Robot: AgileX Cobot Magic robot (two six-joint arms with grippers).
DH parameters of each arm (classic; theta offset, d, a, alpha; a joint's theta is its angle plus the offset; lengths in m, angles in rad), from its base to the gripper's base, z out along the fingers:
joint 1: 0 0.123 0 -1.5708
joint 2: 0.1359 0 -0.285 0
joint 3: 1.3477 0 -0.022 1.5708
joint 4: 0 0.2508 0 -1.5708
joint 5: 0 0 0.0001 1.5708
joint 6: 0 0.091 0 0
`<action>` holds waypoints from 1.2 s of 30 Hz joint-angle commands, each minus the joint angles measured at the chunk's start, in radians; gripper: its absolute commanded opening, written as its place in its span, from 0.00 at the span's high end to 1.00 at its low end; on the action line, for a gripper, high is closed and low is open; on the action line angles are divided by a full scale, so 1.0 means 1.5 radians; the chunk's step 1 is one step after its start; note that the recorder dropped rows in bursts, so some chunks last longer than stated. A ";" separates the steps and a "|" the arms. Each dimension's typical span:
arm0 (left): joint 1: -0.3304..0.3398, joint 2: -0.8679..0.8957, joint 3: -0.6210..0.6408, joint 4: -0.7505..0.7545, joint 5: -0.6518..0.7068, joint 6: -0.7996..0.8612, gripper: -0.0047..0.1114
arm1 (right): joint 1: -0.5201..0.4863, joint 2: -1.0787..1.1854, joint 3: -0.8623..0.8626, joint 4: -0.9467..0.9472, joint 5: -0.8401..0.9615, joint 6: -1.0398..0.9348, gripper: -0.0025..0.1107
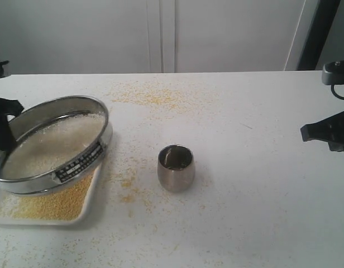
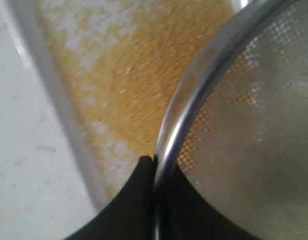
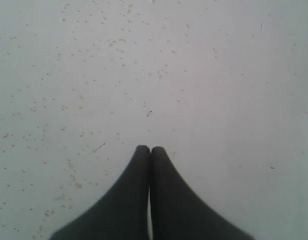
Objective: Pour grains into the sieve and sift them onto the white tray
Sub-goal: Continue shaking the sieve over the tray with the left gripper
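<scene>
Over tray [image 1: 43,221], left end effector [image 2: 153,162] clamping sieve [image 1: 80,163]

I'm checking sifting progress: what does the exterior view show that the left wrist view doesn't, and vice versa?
Only exterior: the steel cup standing on the table, and whitish grains seen from above in the sieve. Only left wrist: the left gripper shut on the sieve's rim, and the mesh up close. Both: the sieve over the white tray, with yellow granules on the tray.
</scene>
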 commanded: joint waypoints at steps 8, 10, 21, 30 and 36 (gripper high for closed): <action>0.051 -0.016 0.000 0.194 -0.025 -0.206 0.96 | -0.007 -0.004 -0.001 -0.001 -0.014 0.000 0.98; 0.048 -0.016 0.000 0.166 -0.026 -0.134 0.96 | -0.007 -0.004 -0.001 -0.001 -0.012 0.000 0.98; 0.060 -0.016 0.009 0.020 -0.057 -0.122 0.96 | -0.007 -0.004 -0.001 -0.001 -0.012 0.000 0.98; 0.062 -0.018 0.021 0.122 -0.061 -0.187 0.96 | -0.007 -0.004 -0.001 -0.001 -0.012 0.000 0.98; 0.033 -0.017 0.021 -0.158 -0.019 0.278 0.96 | -0.007 -0.004 -0.001 -0.001 -0.012 0.000 0.98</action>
